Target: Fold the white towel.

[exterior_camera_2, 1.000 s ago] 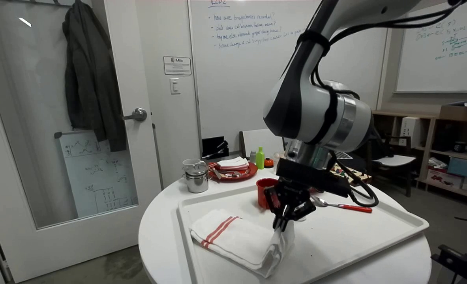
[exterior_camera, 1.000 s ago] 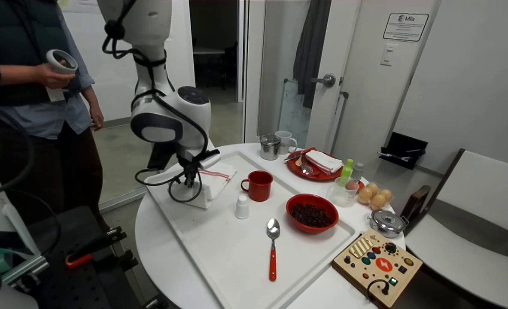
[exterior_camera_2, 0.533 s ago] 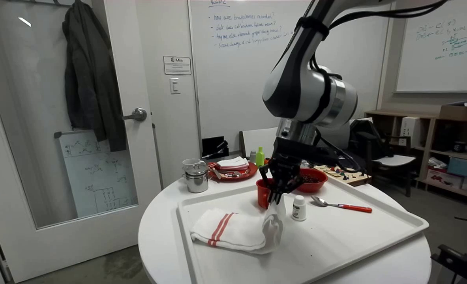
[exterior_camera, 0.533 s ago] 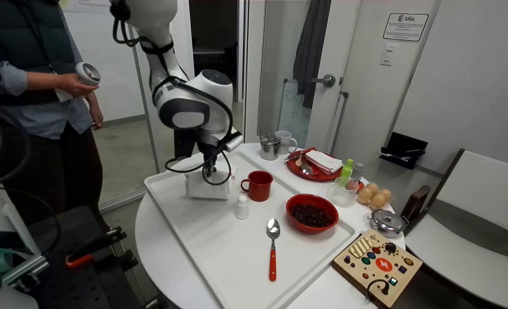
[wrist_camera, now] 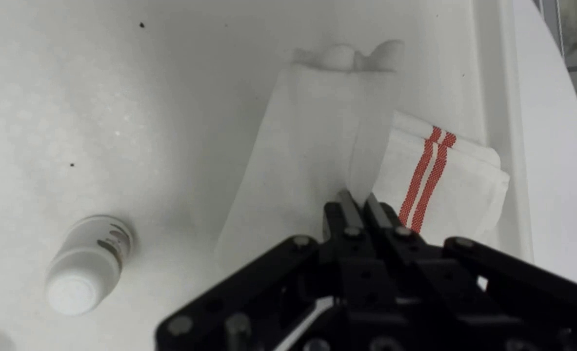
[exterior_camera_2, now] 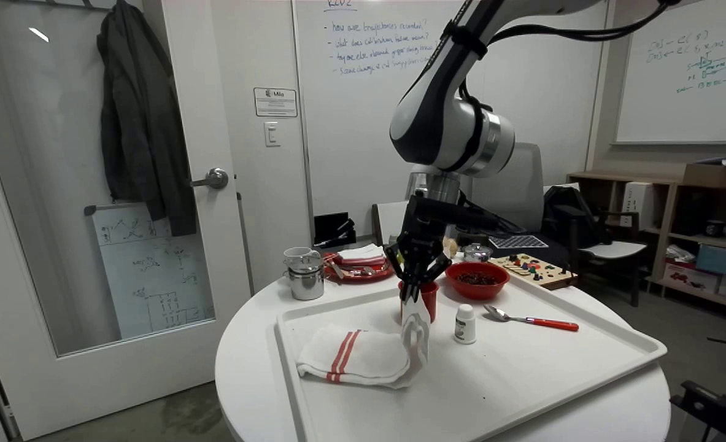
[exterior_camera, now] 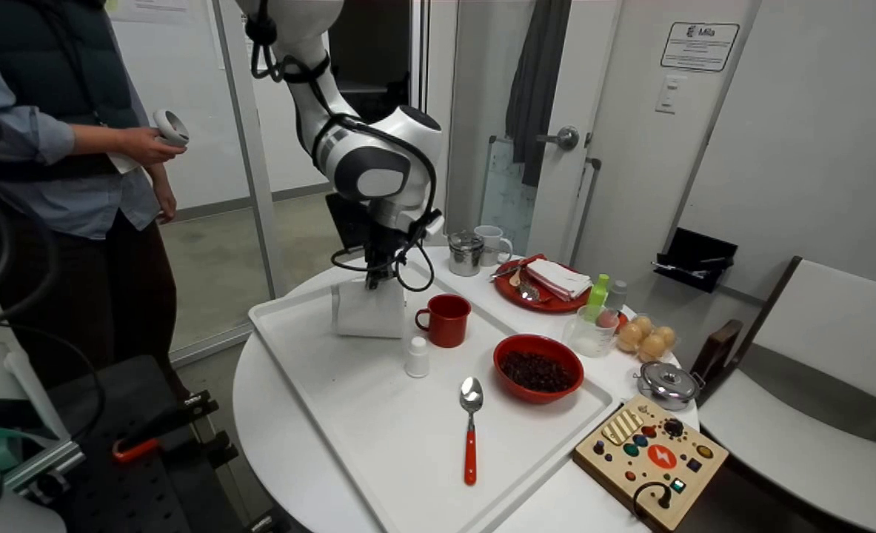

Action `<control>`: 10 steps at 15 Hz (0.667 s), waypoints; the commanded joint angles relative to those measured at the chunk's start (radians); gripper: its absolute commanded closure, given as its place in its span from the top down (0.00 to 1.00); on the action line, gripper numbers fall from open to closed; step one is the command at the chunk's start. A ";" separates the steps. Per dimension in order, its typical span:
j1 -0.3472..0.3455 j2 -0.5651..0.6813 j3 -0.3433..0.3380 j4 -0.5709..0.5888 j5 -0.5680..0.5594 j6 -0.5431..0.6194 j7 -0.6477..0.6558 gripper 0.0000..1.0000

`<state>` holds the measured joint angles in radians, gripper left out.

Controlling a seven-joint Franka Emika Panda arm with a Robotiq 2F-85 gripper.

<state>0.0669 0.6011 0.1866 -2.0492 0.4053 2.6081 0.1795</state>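
Observation:
The white towel (exterior_camera_2: 366, 359), marked with two red stripes, lies partly flat and layered on the tray. My gripper (exterior_camera_2: 409, 298) is shut on its raised edge and holds that end upright above the tray. The raised part faces the camera in an exterior view (exterior_camera: 369, 312) and hides most of the flat part there. In the wrist view the lifted cloth (wrist_camera: 312, 136) rises between the fingertips of my gripper (wrist_camera: 359, 199), and the striped part rests to the right. The exact edge between the fingers is hidden.
The white tray (exterior_camera: 356, 429) has a raised rim. A red mug (exterior_camera: 449, 320) stands close beside the towel. A small white bottle (exterior_camera: 417, 357), a spoon (exterior_camera: 470, 429) and a red bowl of dark beans (exterior_camera: 537, 368) are also on the tray. A red plate (exterior_camera: 508, 291) sits behind.
My gripper has risen and moved toward the mug side, lifting the towel's held end higher and standing it upright. The striped part has shifted slightly on the tray.

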 commanded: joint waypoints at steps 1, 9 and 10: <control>0.017 0.064 -0.017 0.123 -0.058 -0.115 -0.010 0.01; 0.054 0.146 -0.019 0.299 -0.090 -0.180 0.000 0.01; 0.060 0.159 -0.017 0.324 -0.093 -0.192 -0.003 0.01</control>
<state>0.0982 0.7058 0.1822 -1.8233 0.3421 2.4679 0.1645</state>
